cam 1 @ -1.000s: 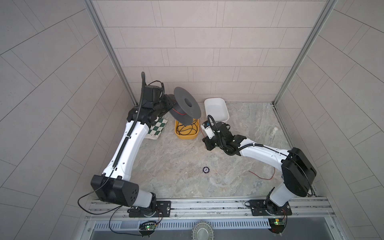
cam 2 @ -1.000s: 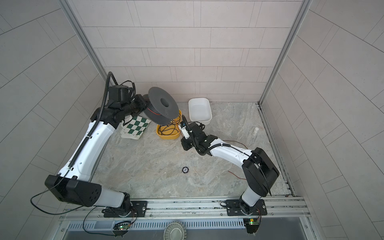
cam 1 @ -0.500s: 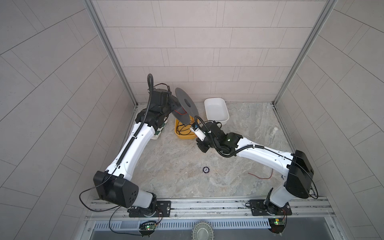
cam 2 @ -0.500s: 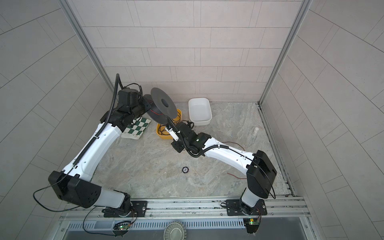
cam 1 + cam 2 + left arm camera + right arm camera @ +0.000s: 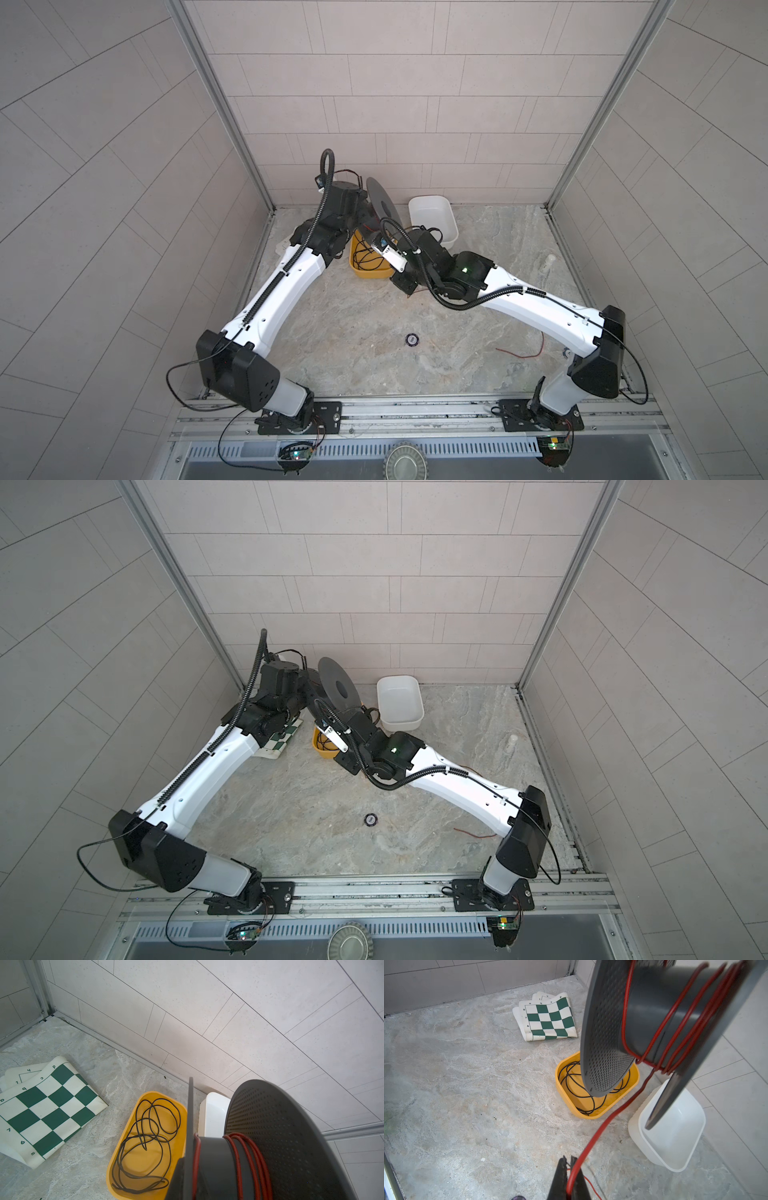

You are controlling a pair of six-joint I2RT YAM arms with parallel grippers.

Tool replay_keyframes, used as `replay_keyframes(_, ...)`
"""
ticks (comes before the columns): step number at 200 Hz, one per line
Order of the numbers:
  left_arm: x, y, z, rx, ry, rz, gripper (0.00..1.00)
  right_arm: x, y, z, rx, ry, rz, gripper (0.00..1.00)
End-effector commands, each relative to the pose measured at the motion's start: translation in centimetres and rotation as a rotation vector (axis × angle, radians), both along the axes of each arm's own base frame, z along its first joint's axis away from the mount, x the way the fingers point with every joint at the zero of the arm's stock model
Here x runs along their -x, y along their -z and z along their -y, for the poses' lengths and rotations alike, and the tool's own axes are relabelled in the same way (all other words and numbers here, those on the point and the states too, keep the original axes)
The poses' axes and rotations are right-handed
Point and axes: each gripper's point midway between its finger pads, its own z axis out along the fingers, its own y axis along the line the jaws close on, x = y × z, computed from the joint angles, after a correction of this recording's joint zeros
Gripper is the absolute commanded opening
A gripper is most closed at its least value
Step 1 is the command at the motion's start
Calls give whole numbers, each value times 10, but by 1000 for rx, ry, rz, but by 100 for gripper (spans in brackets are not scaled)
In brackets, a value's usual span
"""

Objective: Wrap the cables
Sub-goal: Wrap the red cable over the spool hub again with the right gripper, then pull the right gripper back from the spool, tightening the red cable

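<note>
Red wire (image 5: 612,1114): several turns sit on the hub of a dark grey spool (image 5: 654,1012) with perforated flanges. One loop lies close to one flange and a tighter group lies against the other. From the hub the wire runs down in a gentle curve to the right end effector (image 5: 568,1160), whose fingers are together and pinch the wire well above the marbled surface (image 5: 353,332). In both top views a free length of the wire lies on the surface near the right arm's shoulder end.

Right arm: base at the front right. The long white link slants low toward the middle and the wrist is folded. The end effector sits beside the near side of the yellow tray (image 5: 141,1167), below the spool.

Left arm: base at the front left. The white link rises toward the back left corner and the wrist is turned toward the middle. The left end effector (image 5: 311,683) is closed and carries the spool clear of the surface. The flanges are on edge and tilted, above the yellow tray. Its fingers are hidden behind the spool in the wrist view.

Other items:
- A thin black cable (image 5: 145,1148) lies loosely coiled in the yellow tray.
- A white tub (image 5: 432,208) stands just beside the tray, by the back wall.
- A folded green-and-white chess mat (image 5: 45,1113) lies on the tray's other side, partly under the left arm in the top views.
- A small dark round object (image 5: 411,339) lies well apart from these, between the two arms.
</note>
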Motion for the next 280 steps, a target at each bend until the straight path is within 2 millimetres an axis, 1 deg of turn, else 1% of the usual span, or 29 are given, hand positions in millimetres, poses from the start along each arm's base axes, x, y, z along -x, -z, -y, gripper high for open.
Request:
replay_keyframes(1,-10,-25,1,-31,-28,103,0,6,-9,6,74,-27,37,0)
replay_keyframes(38,-8,-18,19,-89,38,67,0,-2,-29,12,91,-3,108,0)
replay_keyframes(71,-3,-12,35,-152,134,32,0,-13,-47,25,129,61,188,0)
replay_keyframes(99,2,-5,39,-190,191,-9,0,-25,-55,40,159,140,236,0)
replay_keyframes(115,7,-5,43,-198,227,-20,0,-30,-59,48,152,183,255,0)
replay_keyframes(145,17,-6,55,-214,338,-52,0,-40,-65,57,114,244,272,0)
replay_keyframes(184,32,2,68,-229,465,-111,0,-56,-68,68,53,306,262,0)
replay_keyframes(218,43,6,71,-255,536,-148,0,-69,-72,75,-4,335,240,6)
replay_keyframes(242,49,10,71,-285,575,-191,0,-78,-70,81,-41,358,221,11)
replay_keyframes(260,52,13,72,-297,594,-212,0,-83,-68,83,-75,369,202,11)
replay_keyframes(280,55,14,72,-301,606,-214,0,-85,-67,80,-118,362,192,11)
